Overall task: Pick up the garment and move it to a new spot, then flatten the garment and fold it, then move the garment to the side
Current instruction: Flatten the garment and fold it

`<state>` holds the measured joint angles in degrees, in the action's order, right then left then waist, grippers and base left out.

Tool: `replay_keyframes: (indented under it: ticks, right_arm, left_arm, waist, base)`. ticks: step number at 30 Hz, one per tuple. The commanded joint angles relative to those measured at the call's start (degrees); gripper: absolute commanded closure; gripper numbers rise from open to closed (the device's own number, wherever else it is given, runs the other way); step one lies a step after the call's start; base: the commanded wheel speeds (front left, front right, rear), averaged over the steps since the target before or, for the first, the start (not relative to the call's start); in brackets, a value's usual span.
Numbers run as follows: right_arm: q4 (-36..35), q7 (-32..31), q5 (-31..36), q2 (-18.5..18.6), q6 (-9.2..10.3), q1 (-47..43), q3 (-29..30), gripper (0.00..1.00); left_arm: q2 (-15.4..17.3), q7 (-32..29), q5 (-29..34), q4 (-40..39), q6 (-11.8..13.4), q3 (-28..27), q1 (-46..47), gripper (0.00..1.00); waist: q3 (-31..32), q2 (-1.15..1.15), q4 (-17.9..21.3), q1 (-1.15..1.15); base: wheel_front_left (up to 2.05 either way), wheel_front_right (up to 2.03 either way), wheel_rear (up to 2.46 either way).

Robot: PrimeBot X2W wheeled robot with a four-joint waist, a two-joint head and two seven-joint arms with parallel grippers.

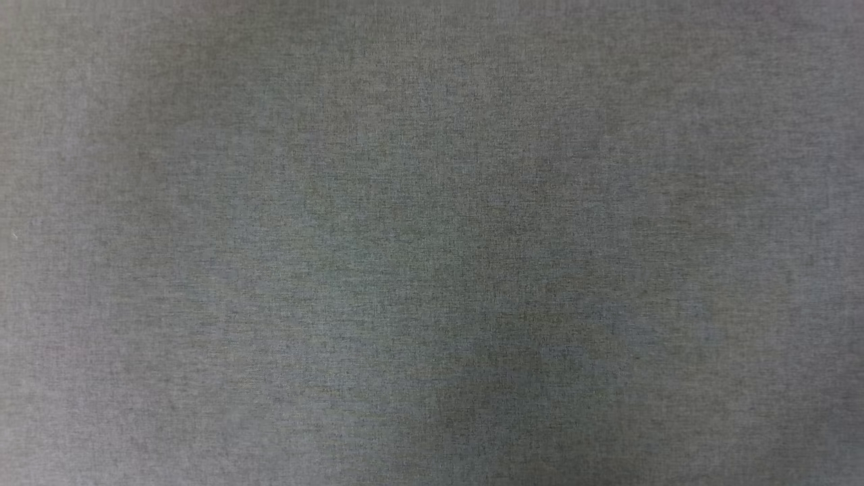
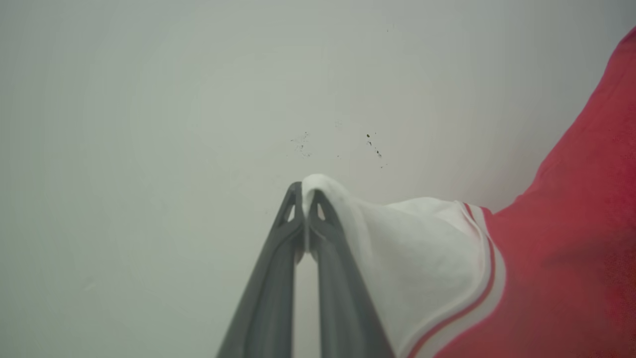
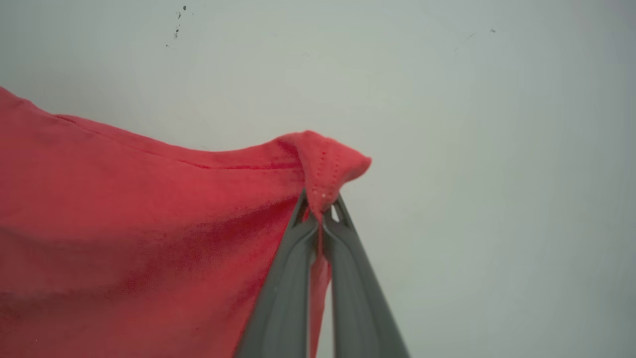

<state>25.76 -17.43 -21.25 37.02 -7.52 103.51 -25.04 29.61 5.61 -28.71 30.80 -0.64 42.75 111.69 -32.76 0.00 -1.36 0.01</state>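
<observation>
The left gripper [image 2: 303, 199] is pinched tight on the edge of the white sleeve [image 2: 422, 248] of the garment [image 2: 556, 258], its jaws closed with cloth between them. The right gripper [image 3: 320, 211] is likewise clamped on a folded red corner of the hem, and the red body spreads away from it in a shallow sag. The garment hangs between the two grippers in front of a pale surface [image 2: 149, 149] marked with a few dark specks [image 2: 372, 144]; whether any cloth touches that surface cannot be told. The head view shows a grey woven surface [image 1: 432, 243].

This looks like the carry or spread stage. To do it well, draw the grippers apart until the sag goes, lower both at the same level, let the free edge land first, and open the jaws only once the cloth lies flat
</observation>
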Motion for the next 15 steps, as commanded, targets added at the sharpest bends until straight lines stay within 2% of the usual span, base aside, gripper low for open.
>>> replay_keyframes:
  ticks: [1,7,15]
  right_arm:
    - [0.87,0.7,0.35,-0.27,0.05,1.47,-0.35,1.0]
    - [7.33,3.54,-0.78,-1.38,0.06,3.14,-3.91,1.0]
    - [12.48,8.49,-4.49,-2.28,0.06,-3.44,-10.27,1.0]
  left_arm:
    - [-0.14,0.53,0.3,0.74,-0.4,-0.08,1.26,1.0]
    - [-1.03,2.33,-0.02,5.86,-1.99,0.82,0.95,1.0]
    - [-2.72,5.47,-1.16,11.53,-3.65,2.85,-4.72,1.0]
  waist:
    - [-0.63,0.0,-0.13,-0.01]
    - [-2.05,0.0,-0.56,-0.01]
    - [-2.6,0.0,-1.14,-0.01]
  base:
    - [0.0,0.0,0.0]
    - [0.0,0.0,0.0]
    - [0.0,0.0,0.0]
